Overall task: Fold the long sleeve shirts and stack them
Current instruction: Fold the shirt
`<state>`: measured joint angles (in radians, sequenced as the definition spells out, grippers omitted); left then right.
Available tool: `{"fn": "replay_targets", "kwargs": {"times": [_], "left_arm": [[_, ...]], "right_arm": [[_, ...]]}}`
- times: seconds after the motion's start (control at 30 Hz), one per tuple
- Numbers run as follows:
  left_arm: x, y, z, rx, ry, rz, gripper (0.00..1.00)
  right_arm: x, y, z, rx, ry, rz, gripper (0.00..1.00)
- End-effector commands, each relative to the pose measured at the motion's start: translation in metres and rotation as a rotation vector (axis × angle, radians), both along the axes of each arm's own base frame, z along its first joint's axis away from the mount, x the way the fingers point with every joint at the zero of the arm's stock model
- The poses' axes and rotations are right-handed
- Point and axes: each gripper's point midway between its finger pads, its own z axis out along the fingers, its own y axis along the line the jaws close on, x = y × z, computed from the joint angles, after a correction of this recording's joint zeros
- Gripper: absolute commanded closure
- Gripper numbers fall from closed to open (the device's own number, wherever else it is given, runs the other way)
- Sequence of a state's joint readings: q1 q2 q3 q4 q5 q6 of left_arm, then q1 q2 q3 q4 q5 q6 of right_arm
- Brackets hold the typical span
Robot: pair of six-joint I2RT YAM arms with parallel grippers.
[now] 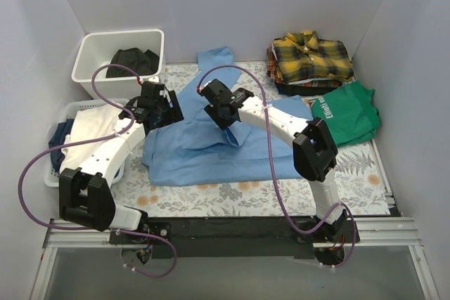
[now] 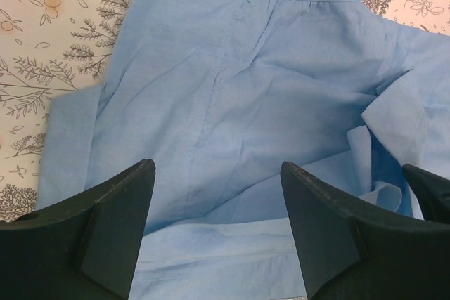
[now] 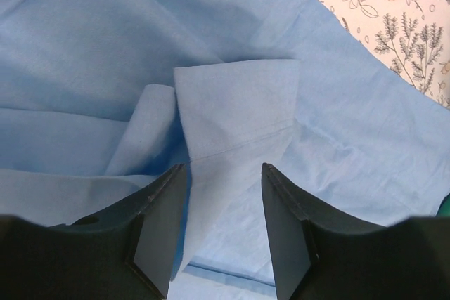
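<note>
Light blue long-sleeve button-up cloth shirt (image 1: pixel 211 151) lies spread and rumpled mid-way across the floral-patterned desk (image 1: pixel 211 200). The yellow-and-black plaid shirt (image 1: pixel 309 57) sits folded at the far right corner on a dark pile. My read: plaid is done, blue is mid-fold.

Left gripper (image 1: pixel 163 112) is open and hovers over the left side of the shirt body, nothing between its jaws. Right gripper (image 3: pixel 219 173) has its jaws apart, straddling the turned-back sleeve cuff (image 3: pixel 235 103). No pinch that I can see.

To do this step well:
- Right: come down so only the cuff goes between the fingers, then close on the stitched hem. The body cloth lies directly beneath, and catching it would likely drag the whole shirt.
- Left: pin or take the left edge so the body stays flat while the sleeve crosses.
- Smooth the bunched folds near the sleeve first, or they get locked into the fold.
- Keep the right elbow off the green T-shirt with white lettering (image 1: pixel 348 114) beside it.
</note>
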<state>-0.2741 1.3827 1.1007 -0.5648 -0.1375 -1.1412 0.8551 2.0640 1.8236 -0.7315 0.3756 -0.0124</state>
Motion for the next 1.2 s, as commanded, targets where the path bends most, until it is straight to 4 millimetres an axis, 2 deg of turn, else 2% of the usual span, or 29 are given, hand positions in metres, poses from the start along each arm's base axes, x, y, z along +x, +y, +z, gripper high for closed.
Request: {"fn": "replay_targets", "kwargs": {"times": [0.0,0.17,0.5,0.63,0.67,0.73,0.77,0.83,0.9,1.0,1.17], "left_arm": [[-0.003,0.004,0.011,-0.008,-0.031,-0.004,0.28],[-0.003,0.006,0.008,-0.015,-0.024,-0.001,0.28],[-0.021,0.002,0.001,-0.042,0.008,-0.038,0.28],[-0.034,-0.004,0.001,-0.075,0.026,-0.075,0.28],[-0.037,-0.005,-0.001,-0.079,0.034,-0.082,0.28],[-0.046,-0.008,-0.006,-0.1,0.065,-0.1,0.29],[-0.05,-0.008,-0.009,-0.1,0.08,-0.101,0.3],[-0.058,-0.008,-0.02,-0.1,0.13,-0.1,0.34],[-0.064,-0.007,-0.025,-0.096,0.161,-0.1,0.38],[-0.073,-0.003,-0.031,-0.085,0.2,-0.09,0.46],[-0.084,0.003,-0.042,-0.056,0.253,-0.078,0.49]], "right_arm": [[-0.01,0.021,0.014,0.048,-0.002,0.066,0.44],[-0.019,0.026,-0.004,0.03,0.04,0.085,0.45],[0.013,0.004,-0.028,-0.089,-0.018,-0.085,0.48],[0.025,-0.012,-0.034,-0.109,-0.026,-0.161,0.54],[0.029,-0.019,-0.033,-0.114,-0.024,-0.18,0.62],[0.034,-0.024,-0.027,-0.102,-0.042,-0.225,0.72],[0.037,-0.029,-0.026,-0.099,-0.043,-0.243,0.88],[0.038,-0.035,-0.019,-0.082,-0.051,-0.28,0.99],[0.036,-0.046,-0.017,-0.092,-0.047,-0.305,0.99],[0.028,-0.056,0.001,-0.06,-0.066,-0.344,0.99],[0.004,-0.076,0.02,0.01,-0.071,-0.411,0.99]]}}
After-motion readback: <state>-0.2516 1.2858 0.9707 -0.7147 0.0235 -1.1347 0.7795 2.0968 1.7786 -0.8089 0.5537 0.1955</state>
